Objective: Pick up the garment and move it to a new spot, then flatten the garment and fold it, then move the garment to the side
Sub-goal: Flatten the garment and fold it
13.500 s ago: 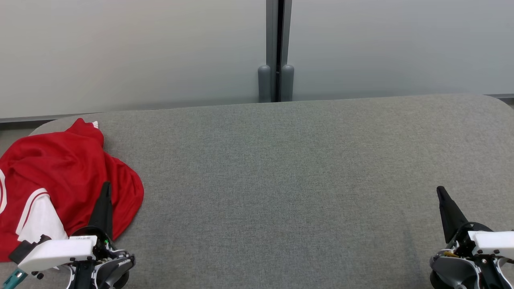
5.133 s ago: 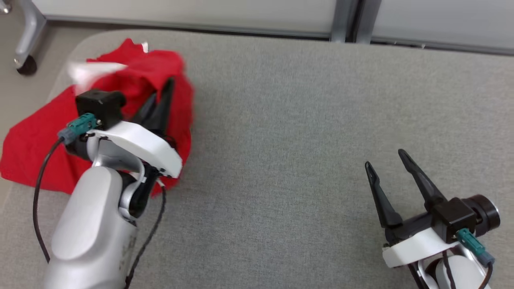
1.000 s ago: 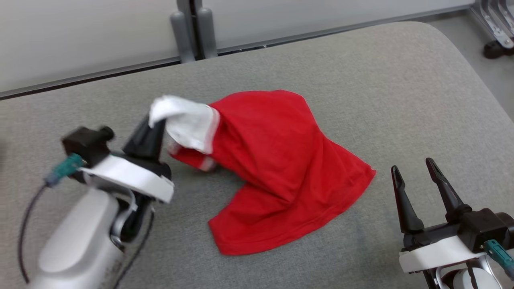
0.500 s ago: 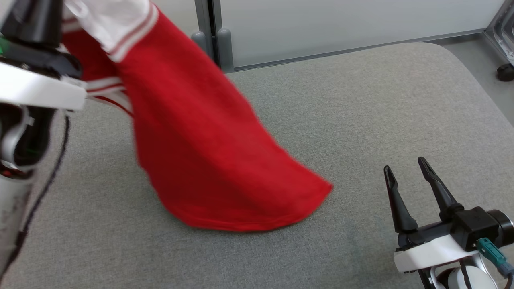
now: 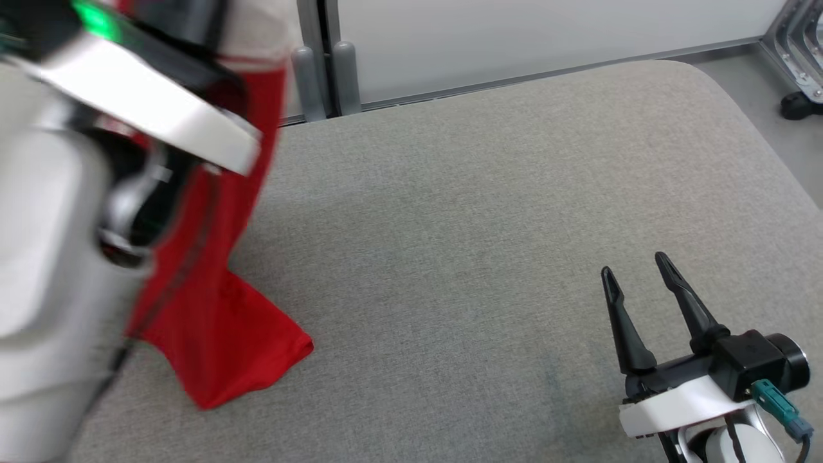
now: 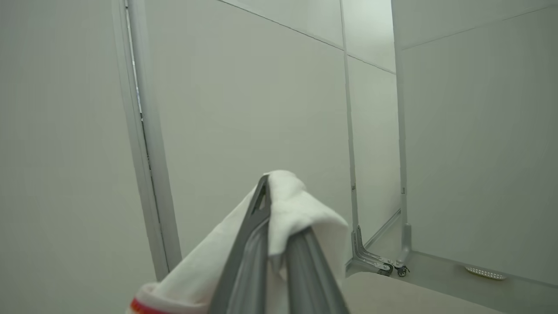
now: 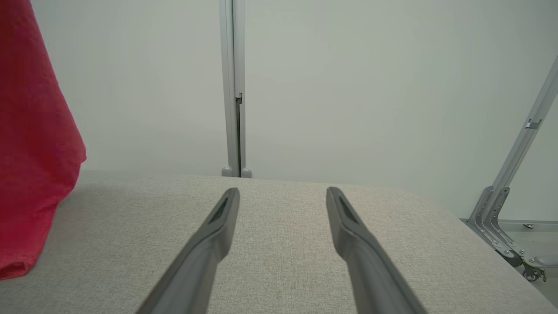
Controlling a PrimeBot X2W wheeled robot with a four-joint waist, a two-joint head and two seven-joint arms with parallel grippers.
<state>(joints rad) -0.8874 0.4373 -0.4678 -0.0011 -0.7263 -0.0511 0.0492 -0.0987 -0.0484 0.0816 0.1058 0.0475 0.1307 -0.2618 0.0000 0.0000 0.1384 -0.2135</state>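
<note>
In the left wrist view, the left gripper (image 6: 275, 218) has its 2 grey fingers (image 6: 248, 253) pressed close together with a fold of white cloth pinched between them. The cloth bulges over the tips and drapes down to a red-striped band at the bottom edge of that view. That white cloth is a sleeve or trim of the red garment (image 5: 218, 321). In the head view the garment hangs down from the raised gripper as a long, narrow drop behind the blurred pale left arm (image 5: 58, 257). The garment's lower end meets the grey bench (image 5: 482, 193) near its front left part, where 1 corner of the hem spreads out on the fabric surface. The right wrist view shows the same red cloth (image 7: 30, 131) hanging at the far left, with its bottom touching the bench. The right gripper (image 5: 634, 265) sits near the front right corner of the bench, well apart from the garment. Its 2 dark fingers (image 7: 205, 253) are spread wide with nothing between them, and they point toward the back edge. Past that back edge stand pale wall panels joined by a grey post (image 5: 321, 58). A metal frame on a castor (image 5: 797, 103) stands on the floor beyond the right end of the bench.
</note>
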